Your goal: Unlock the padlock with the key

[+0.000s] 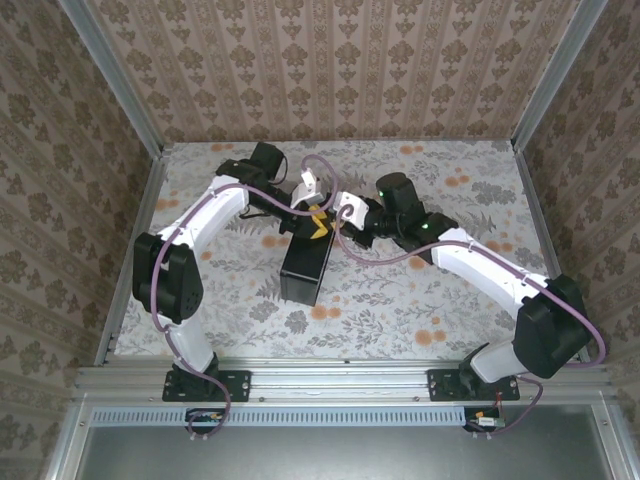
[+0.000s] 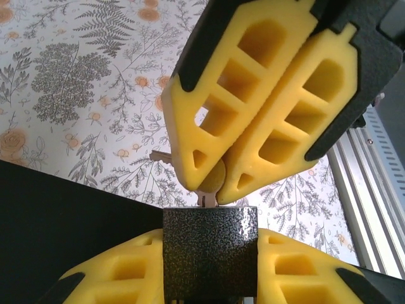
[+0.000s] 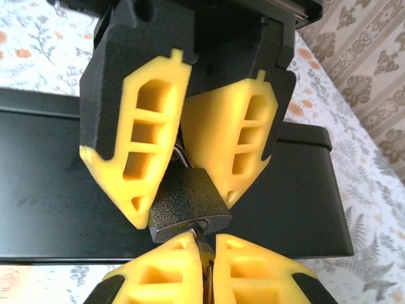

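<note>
1. Small padlock (image 3: 188,204): dark grey, pebbled metal finish, squarish body with rounded corners.
2. Thin shackle (image 3: 179,155) rising from the body, mostly hidden between yellow foam fingers; impossible to tell whether latched or sprung.
3. Held in the air just above the far end of a long black box (image 1: 305,272), near the middle of the table (image 1: 420,320).
4. Clamped on the padlock by the left gripper (image 2: 210,275), one yellow finger pressing each side of the body, keyhole face turned toward the other arm.
5. Pinched tight on the key (image 2: 213,182) by the right gripper (image 3: 204,253), fingertips almost touching each other. Only the round, dull brass-coloured head, a short bit of shaft and a toothed blade off to one side peeking out.
6. Key tip meeting the keyhole face of the padlock; how deep it sits, not clear.
7. Around: floral cloth over the table, patterned wallpaper on the walls (image 1: 340,70), a metal rail (image 1: 340,380) along the near edge, purple cables (image 1: 365,255) looping along both arms.
8. In the way: both pairs of fingers packed tip to tip around the padlock, covering most of it from above. Black box directly underneath, its dark lid close below both grippers.
</note>
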Robot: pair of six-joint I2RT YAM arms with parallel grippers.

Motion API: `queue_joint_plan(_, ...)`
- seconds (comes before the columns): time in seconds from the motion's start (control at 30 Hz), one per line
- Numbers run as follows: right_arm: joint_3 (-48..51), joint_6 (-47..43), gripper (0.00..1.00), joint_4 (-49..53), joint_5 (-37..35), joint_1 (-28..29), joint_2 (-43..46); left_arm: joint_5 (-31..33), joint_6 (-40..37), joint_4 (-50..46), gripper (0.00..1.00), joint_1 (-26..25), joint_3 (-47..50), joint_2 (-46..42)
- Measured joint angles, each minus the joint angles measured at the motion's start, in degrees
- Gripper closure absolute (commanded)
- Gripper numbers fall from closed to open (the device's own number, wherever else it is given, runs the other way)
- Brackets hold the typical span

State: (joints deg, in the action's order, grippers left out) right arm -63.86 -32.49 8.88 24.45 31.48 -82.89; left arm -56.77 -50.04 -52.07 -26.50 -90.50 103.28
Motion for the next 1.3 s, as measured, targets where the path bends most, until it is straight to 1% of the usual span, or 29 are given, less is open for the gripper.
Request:
queue_joint_plan(0.13, -5.0, 6.0, 1.00, 7.0, 5.2, -1.9, -1.9, -1.6, 1.0, 1.7, 0.94, -0.1, 0.8, -0.3)
queue_joint_plan(0.37, -8.0, 16.6, 1.00, 12.2, 11.2, -3.1, -4.6, -3.0, 2.8, 2.1, 0.94, 0.0, 3.1, -0.9)
queue_joint_plan(0.57, -12.7, 30.9, 1.00, 16.0, 15.9, -4.1, -9.3, -3.0, 4.4, 2.3, 0.94, 1.0, 3.9, -1.0)
queue_joint_plan(0.67, -12.7, 39.6, 1.00, 15.9, 16.8, -4.4, -9.9, -2.8, 5.5, 3.2, 0.89, 1.1, 4.7, -1.3)
queue_joint_plan(0.73, -12.6, 45.5, 1.00, 15.6, 16.7, -4.4, -9.9, -2.8, 6.3, 3.6, 0.75, 1.2, 4.9, -1.4)
queue_joint_plan(0.83, -11.8, 51.2, 1.00, 14.3, 16.6, -4.5, -9.9, -2.8, 7.4, 4.1, 0.62, 1.4, 5.0, -1.4)
queue_joint_plan(0.87, -11.3, 52.9, 1.00, 14.1, 17.2, -4.5, -9.8, -3.0, 8.0, 4.8, 0.60, 1.4, 5.0, -1.5)
queue_joint_plan(0.9, -10.8, 54.6, 1.00, 13.7, 18.6, -4.1, -9.9, -3.1, 8.4, 7.8, 0.56, 1.2, 5.0, -1.5)
queue_joint_plan(1.0, -10.0, 58.2, 1.00, 12.3, 19.1, -3.9, -9.9, -2.6, 9.3, 9.4, 0.50, 1.5, 5.5, -1.8)
queue_joint_plan(1.13, -9.6, 60.2, 1.00, 11.0, 20.1, -4.4, -10.2, -3.0, 11.8, 14.0, 0.46, 2.3, 6.8, -3.0)
queue_joint_plan(1.17, -9.6, 60.3, 0.97, 11.0, 20.3, -4.4, -10.3, -3.1, 12.4, 15.1, 0.45, 2.3, 7.1, -3.5)
queue_joint_plan(1.3, -9.5, 59.9, 0.78, 11.6, 21.0, -4.3, -10.9, -3.4, 15.4, 20.5, 0.41, 2.7, 7.4, -6.5)
